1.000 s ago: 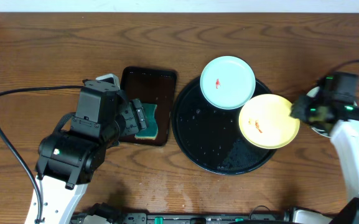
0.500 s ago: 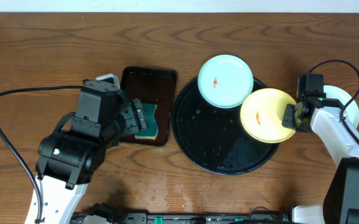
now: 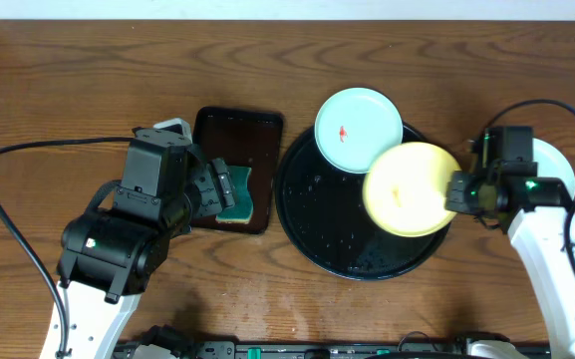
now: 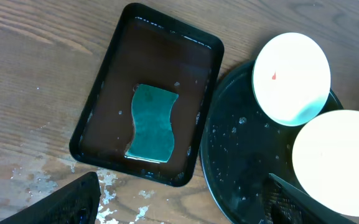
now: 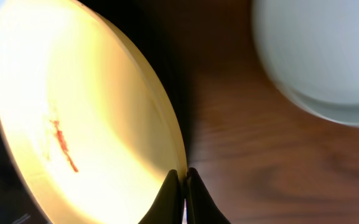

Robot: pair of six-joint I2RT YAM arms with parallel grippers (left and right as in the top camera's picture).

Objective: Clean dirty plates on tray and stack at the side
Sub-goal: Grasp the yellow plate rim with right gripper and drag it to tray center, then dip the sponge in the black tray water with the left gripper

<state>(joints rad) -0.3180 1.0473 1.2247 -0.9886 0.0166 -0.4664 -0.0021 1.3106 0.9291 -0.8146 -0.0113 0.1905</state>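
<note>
Pinching yellow plate (image 3: 407, 189) over tray (image 3: 317, 214): right end effector (image 3: 458, 189)

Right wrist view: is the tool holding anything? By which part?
Yes. The right tool is shut on the yellow plate, its two fingers pinching the rim at the plate's edge nearest the arm.

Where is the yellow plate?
Overhead, the yellow plate is over the right side of the black tray, beside the mint plate, its edge gripped by the right claw.
</note>
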